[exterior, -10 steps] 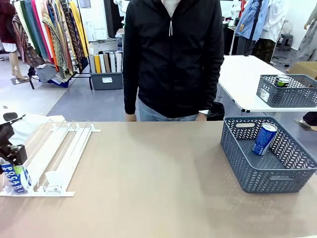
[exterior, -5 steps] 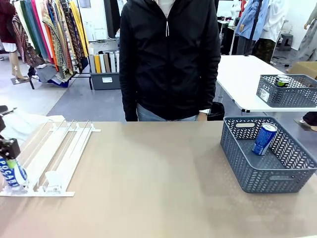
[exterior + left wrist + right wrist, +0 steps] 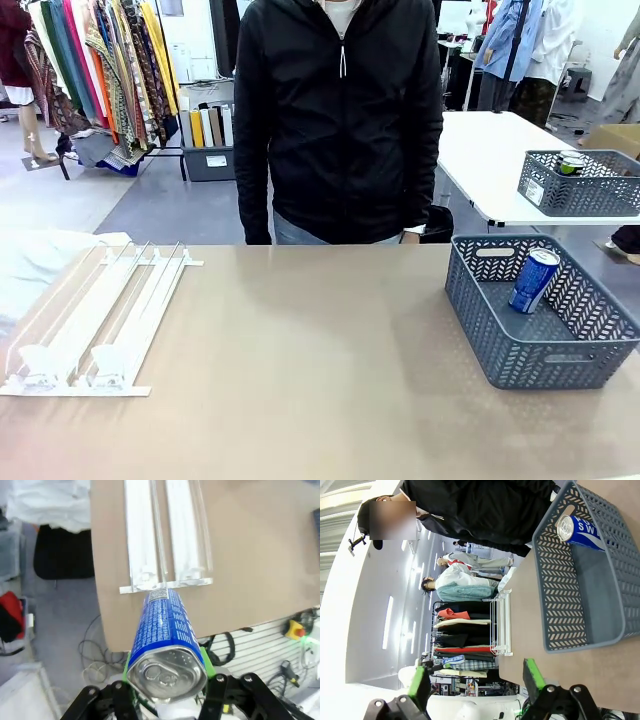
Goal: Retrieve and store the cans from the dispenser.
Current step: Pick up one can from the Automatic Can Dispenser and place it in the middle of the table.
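Glossy printed metal can [image 3: 165, 630] with bare silver top; smooth white dispenser [image 3: 95, 320]; matt tan table [image 3: 300, 380]; perforated grey plastic basket [image 3: 500, 340].

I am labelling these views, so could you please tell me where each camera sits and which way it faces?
Front view: fixed on the robot's side, facing the person across the table.
Left wrist view: looks down past the left gripper, shut on a blue can, at the dispenser.
Right wrist view: rolled sideways, open right gripper facing the basket.
Shared: dispenser, basket, person.
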### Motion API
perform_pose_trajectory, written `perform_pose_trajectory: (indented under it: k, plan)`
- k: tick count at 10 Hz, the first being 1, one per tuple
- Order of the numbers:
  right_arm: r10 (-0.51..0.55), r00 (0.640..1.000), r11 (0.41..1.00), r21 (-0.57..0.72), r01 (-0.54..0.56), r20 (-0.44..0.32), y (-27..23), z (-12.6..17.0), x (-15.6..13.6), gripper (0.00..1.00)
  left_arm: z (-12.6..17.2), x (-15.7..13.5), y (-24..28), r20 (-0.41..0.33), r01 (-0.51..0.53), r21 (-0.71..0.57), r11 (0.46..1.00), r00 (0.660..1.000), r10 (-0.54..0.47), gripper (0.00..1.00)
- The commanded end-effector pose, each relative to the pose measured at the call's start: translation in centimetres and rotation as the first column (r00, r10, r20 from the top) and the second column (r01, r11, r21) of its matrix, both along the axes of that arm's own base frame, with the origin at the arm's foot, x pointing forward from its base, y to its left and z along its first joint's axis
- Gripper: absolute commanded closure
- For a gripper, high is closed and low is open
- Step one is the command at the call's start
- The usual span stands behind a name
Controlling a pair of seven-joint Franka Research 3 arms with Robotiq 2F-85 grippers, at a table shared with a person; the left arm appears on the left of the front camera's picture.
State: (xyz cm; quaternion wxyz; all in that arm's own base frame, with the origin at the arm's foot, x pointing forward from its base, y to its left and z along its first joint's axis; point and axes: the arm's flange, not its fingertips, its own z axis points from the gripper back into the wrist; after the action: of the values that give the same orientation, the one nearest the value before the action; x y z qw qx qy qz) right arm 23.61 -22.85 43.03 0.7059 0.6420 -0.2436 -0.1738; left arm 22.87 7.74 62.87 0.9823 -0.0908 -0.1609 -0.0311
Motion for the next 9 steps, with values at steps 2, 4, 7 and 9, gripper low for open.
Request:
perform_pose_trajectory:
  k: [2, 4, 7, 9]
  plan:
    - [0.015, 1.0, 1.0, -0.022, -0.014, 0.016, -0.1, 0.0, -0.3, 0.0, 0.0, 0.0, 0.0, 0.0, 0.0, 0.0, 1.0, 1.0, 0.0, 1.0]
    - [0.015, 1.0, 1.0, -0.022, -0.014, 0.016, -0.1, 0.0, -0.3, 0.0, 0.0, 0.0, 0.0, 0.0, 0.0, 0.0, 1.0, 1.0, 0.0, 1.0]
    - [0.015, 1.0, 1.0, -0.022, -0.014, 0.016, -0.1, 0.0, -0.3, 0.0, -0.2, 0.7, -1.4, -0.013, 0.017, -0.106, 0.994, 1.0, -0.018, 1.0]
    - [0.015, 1.0, 1.0, -0.022, -0.014, 0.016, -0.1, 0.0, -0.3, 0.0, 0.2, 4.9, -8.6, -0.041, 0.059, -0.113, 0.992, 0.997, -0.064, 1.0]
